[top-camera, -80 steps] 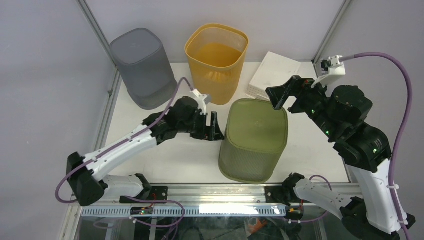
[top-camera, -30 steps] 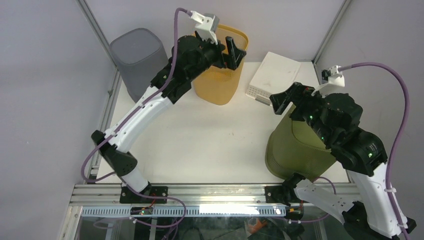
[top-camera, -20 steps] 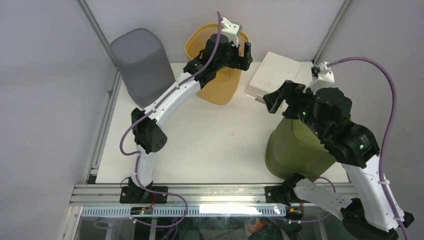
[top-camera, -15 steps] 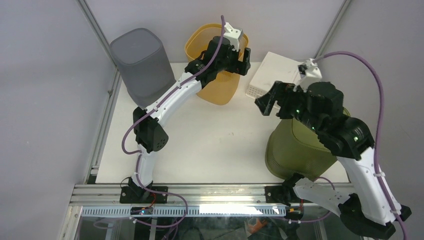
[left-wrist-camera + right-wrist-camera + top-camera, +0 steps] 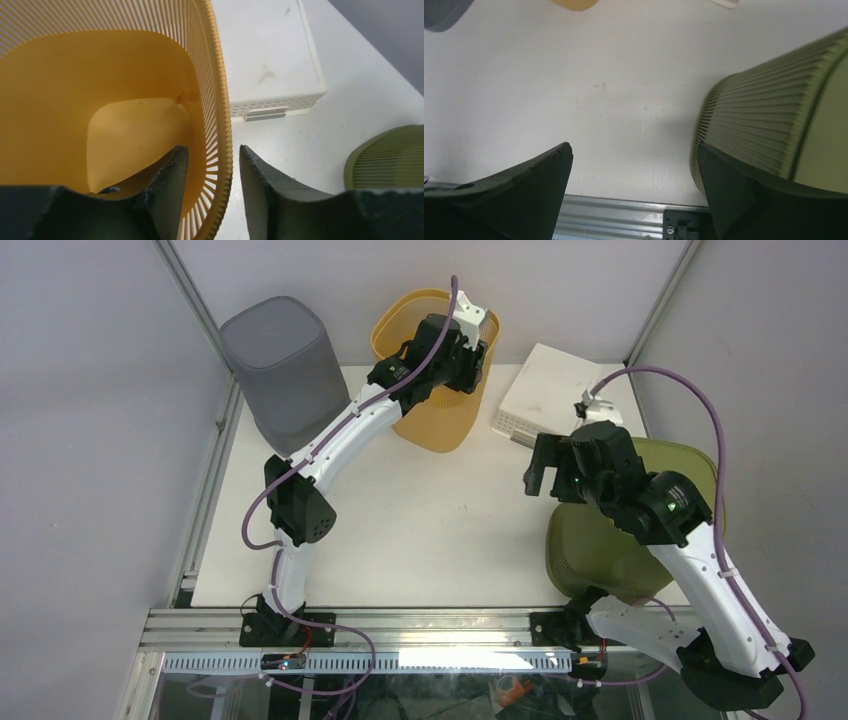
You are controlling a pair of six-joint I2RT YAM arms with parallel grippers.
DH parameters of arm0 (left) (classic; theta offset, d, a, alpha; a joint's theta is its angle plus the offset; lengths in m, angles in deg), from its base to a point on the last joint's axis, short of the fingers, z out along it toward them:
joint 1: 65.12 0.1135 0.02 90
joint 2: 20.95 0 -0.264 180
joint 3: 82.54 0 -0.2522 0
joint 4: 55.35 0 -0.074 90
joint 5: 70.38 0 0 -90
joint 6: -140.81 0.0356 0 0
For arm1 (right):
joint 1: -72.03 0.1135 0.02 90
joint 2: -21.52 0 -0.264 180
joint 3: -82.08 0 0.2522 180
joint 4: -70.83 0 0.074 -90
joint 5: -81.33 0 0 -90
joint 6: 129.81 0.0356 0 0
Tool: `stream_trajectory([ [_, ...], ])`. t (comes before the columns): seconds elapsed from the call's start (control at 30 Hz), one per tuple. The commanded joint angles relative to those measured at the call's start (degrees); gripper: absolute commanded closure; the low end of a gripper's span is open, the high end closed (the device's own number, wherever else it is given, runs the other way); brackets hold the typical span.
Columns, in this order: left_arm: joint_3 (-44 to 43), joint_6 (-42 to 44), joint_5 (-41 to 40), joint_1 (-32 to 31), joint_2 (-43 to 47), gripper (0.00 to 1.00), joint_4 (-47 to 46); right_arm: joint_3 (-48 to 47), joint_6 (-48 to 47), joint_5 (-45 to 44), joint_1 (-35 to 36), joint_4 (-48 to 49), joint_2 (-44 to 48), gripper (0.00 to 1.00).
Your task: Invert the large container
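The yellow slatted basket (image 5: 432,410) stands upright at the back of the table, its mouth up. My left gripper (image 5: 478,348) is open and straddles its right rim: in the left wrist view (image 5: 214,190) one finger is inside the basket (image 5: 100,75), the other outside, with a gap on both sides of the rim. My right gripper (image 5: 540,468) is wide open and empty above the table (image 5: 634,195), just left of the olive basket (image 5: 600,550), which rests mouth down at the right front (image 5: 774,110).
A grey container (image 5: 280,350) stands mouth down at the back left. A white slotted box (image 5: 545,390) lies mouth down at the back right, beside the yellow basket (image 5: 265,55). The metal rail (image 5: 400,620) runs along the front edge.
My left arm swung from beside the olive basket up to the yellow basket and lowered its fingers over the rim. The olive basket slid to the right front. My right gripper moved down.
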Motion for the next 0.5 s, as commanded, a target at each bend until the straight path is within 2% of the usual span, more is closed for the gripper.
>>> stream_trajectory([
  [0.0,-1.90,3.13,-1.80,0.06,4.74,0.64,1.87,-4.30,2.22,-16.63,-0.18,-9.16,-0.54,0.01],
  [0.07,-1.77,2.79,-1.85,0.01,5.48,0.79,2.08,-5.63,0.81,-15.78,-0.19,-8.02,-1.22,0.01],
  [0.17,-1.68,2.06,-1.73,0.02,7.04,1.00,2.16,-6.31,-1.54,-9.23,-0.20,-2.94,-1.72,0.01],
  [0.47,-1.34,-2.88,-2.51,0.01,17.99,1.00,2.10,-4.68,0.00,7.76,-0.51,14.01,-2.76,0.01],
])
